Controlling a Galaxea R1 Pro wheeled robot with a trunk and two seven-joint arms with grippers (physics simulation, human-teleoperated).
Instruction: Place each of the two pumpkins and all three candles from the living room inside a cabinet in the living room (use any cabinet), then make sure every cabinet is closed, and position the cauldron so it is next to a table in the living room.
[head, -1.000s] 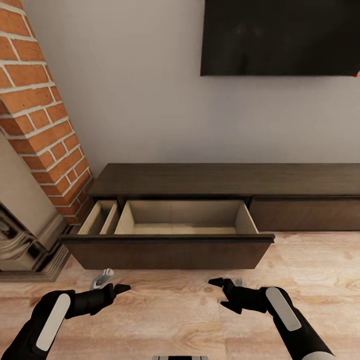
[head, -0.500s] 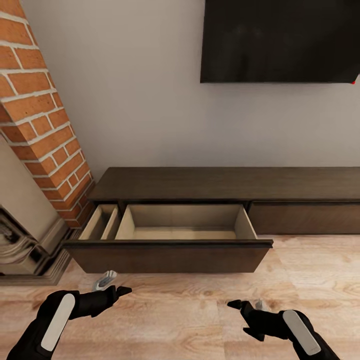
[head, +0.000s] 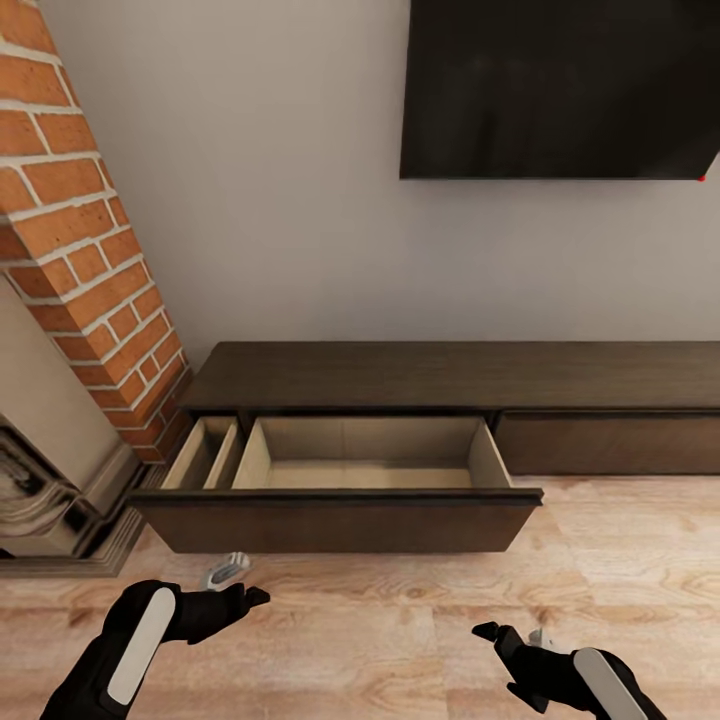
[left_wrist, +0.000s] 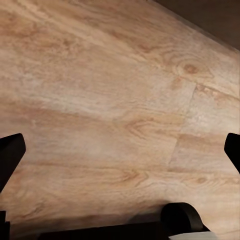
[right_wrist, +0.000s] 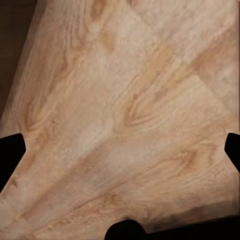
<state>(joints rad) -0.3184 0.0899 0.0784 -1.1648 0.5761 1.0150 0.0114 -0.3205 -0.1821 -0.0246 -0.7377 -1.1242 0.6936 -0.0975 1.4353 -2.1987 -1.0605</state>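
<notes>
Leftmost stands a brick chimney column with a pale stone fireplace surround at its foot. Just beside it, against the grey wall, runs the cabinet, a long low dark-brown unit. Its wide drawer is pulled out over the wooden floor, showing a narrow pale compartment at the left end and a broad pale one to the right of it; the parts of both that can be seen hold nothing. The drawer front to the right of it lies flush with the unit. A black screen hangs on the wall above the cabinet's right half.

Nearer the robot, the left claw hangs over the floor just in front of the drawer's left end, apart from it, fingers spread wide with nothing between them; its wrist camera looks at bare floorboards with a dark strip of the cabinet at one corner. The right claw hovers lower, further from the drawer, below its right end, fingers likewise spread and holding nothing, over plain floor.
</notes>
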